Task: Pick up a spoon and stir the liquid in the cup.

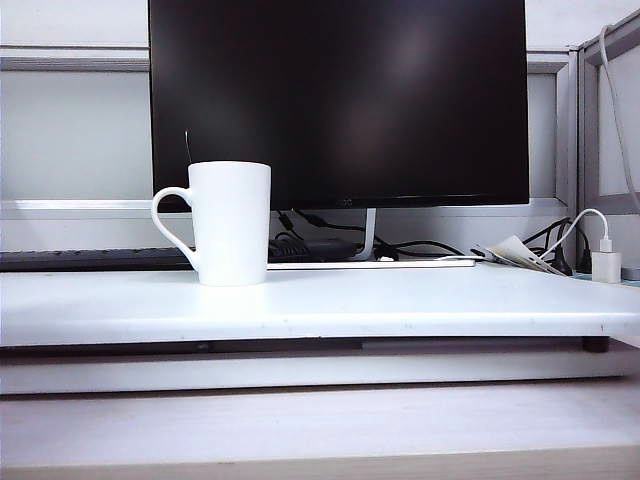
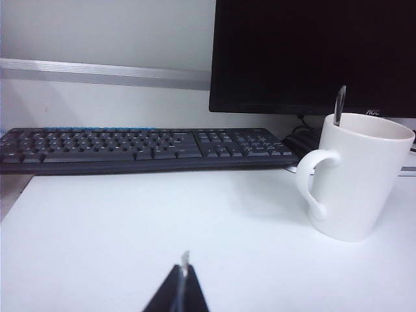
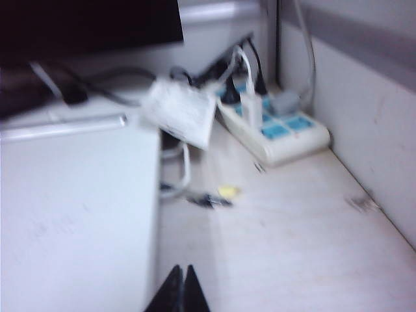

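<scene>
Spoon (image 2: 339, 105) and cup (image 1: 231, 222) are seen together on the white table (image 1: 400, 305): the thin grey handle is stood inside the tall white mug and leans against its rim, the bowl being hidden. The mug's looped handle is turned toward the left of the exterior view, with a black keyboard (image 2: 143, 146) and a dark monitor (image 1: 340, 100) behind it. The left gripper (image 2: 180, 286) is held low over bare table, well apart from the mug, its fingers pressed together and empty. The right gripper (image 3: 181, 289) is likewise closed on nothing, above a pale wooden surface near a power strip (image 3: 276, 130).
</scene>
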Robot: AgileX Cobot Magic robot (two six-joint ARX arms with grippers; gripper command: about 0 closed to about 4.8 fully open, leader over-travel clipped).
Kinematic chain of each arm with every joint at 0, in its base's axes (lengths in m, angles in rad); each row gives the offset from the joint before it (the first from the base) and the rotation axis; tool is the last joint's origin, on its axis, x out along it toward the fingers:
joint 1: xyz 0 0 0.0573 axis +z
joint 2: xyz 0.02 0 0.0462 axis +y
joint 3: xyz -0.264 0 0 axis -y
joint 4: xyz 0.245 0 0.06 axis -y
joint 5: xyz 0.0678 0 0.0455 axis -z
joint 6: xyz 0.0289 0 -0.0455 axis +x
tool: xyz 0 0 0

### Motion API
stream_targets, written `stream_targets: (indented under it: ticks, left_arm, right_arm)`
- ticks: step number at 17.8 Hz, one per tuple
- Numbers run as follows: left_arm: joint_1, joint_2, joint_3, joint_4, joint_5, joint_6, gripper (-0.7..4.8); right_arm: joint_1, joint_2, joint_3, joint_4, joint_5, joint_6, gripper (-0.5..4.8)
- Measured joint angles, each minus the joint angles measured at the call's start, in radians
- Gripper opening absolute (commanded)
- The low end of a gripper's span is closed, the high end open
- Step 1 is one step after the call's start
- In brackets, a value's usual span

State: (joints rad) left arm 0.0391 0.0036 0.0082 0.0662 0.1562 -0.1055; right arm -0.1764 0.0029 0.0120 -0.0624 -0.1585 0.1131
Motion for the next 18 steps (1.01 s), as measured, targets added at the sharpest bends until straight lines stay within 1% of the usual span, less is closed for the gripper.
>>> stream_targets:
  ticks: [4, 8, 12, 18]
  left_arm:
    - [0.0, 0.0, 0.0, 0.0, 0.0, 0.0, -0.04]
    - [0.0, 0.0, 0.0, 0.0, 0.0, 0.0, -0.04]
    - [0.0, 0.0, 0.0, 0.0, 0.0, 0.0, -0.04]
    - [0.0, 0.0, 0.0, 0.0, 0.0, 0.0, -0.04]
  right_arm:
    - [0.074, 0.0, 0.0, 0.008, 0.001, 0.006, 0.0]
    - [0.14, 0.0, 0.0, 0.02, 0.009, -0.032, 0.0]
    - [0.169, 0.0, 0.0, 0.019, 0.078, -0.033, 0.0]
    - [0.197, 0.0, 0.0, 0.019, 0.106, -0.033, 0.0]
